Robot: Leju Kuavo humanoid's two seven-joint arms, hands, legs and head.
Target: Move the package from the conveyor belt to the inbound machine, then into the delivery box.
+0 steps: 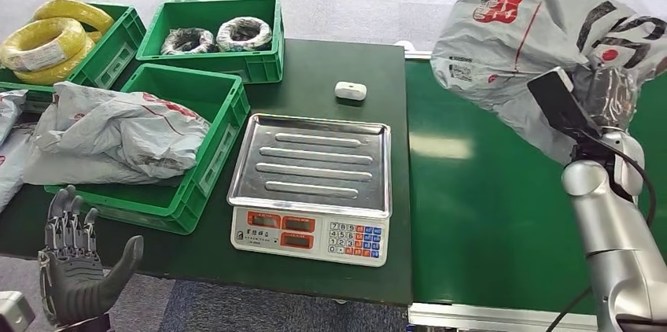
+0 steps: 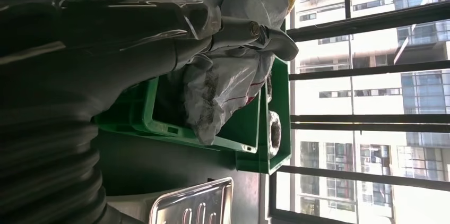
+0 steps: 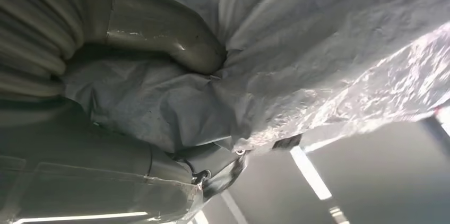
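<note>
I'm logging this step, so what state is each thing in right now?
Package: lifted above the belt, gripped by the right robot hand.
Left robot hand: open, holding nothing.
Scale: tray bare.
Belt: nothing lying on it in view.
Near crate: holds grey bags.
Back crates: hold cable coils.

My right hand holds the package high above the green conveyor belt, whose surface lies bare beneath it. Toward the scale the way is open; its steel tray carries nothing. A small white device sits on the table just behind the scale. The nearest green bin, left of the scale, is heaped with grey bags; my left hand hangs open, low at its front corner.
</note>
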